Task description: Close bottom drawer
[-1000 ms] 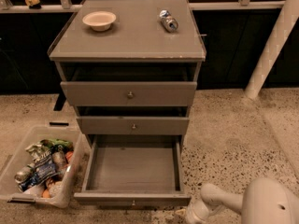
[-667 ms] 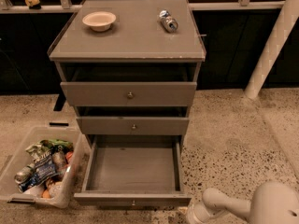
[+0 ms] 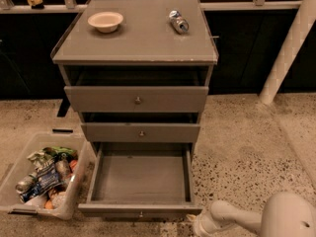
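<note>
The bottom drawer (image 3: 139, 179) of the grey cabinet (image 3: 136, 38) is pulled far out and its deep grey box is bare inside. Its low front (image 3: 139, 211) with a small round knob (image 3: 141, 214) sits near the bottom edge of the camera view. The middle drawer (image 3: 140, 132) and the top drawer (image 3: 137, 99) stick out a little. My gripper (image 3: 197, 226) is at the bottom of the view, just right of the bottom drawer's front right corner, on the end of the white arm (image 3: 261, 218).
A clear plastic bin (image 3: 42, 174) of snack packets and cans stands on the floor left of the open drawer. On the cabinet top are a beige bowl (image 3: 105, 20) and a lying can (image 3: 178, 21). A white pole (image 3: 289, 46) slants at right.
The arm has sunk lower and a little to the right in the view. The drawers have not moved.
</note>
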Tool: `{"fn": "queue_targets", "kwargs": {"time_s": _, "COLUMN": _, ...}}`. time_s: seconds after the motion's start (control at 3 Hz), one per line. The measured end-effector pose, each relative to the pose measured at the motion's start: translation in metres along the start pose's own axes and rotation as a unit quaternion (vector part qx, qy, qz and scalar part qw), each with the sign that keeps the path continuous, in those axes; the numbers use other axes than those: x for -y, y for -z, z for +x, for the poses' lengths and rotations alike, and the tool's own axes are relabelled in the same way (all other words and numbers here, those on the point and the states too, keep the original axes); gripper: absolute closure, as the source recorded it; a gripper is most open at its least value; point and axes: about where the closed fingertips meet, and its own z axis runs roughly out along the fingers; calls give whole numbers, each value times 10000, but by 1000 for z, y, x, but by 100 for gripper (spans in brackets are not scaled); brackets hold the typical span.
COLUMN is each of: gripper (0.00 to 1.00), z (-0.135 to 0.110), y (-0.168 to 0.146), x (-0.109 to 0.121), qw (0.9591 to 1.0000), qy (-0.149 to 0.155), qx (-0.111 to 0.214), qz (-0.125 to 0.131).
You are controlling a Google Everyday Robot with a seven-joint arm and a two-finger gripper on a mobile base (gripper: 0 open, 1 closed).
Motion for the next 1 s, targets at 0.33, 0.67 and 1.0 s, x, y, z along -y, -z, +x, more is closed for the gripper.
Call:
{"fn": "queue_targets", "kwargs": {"time_s": 0.33, "gripper": 0, "z": -20, "y": -39, "x": -1, "qw": 9988, "qy": 103, "qx": -34, "qz": -472}}
{"fn": "queue_targets", "kwargs": {"time_s": 0.67, "gripper": 0, "z": -64, "y": -83, "x": -3, "qw": 9947, "qy": 340, "qx": -50, "qz": -968}}
{"fn": "queue_targets", "kwargs": {"time_s": 1.0, "gripper": 0, "z": -63, "y": -82, "x": -3, "qw": 9947, "qy": 335, "qx": -48, "qz": -967}}
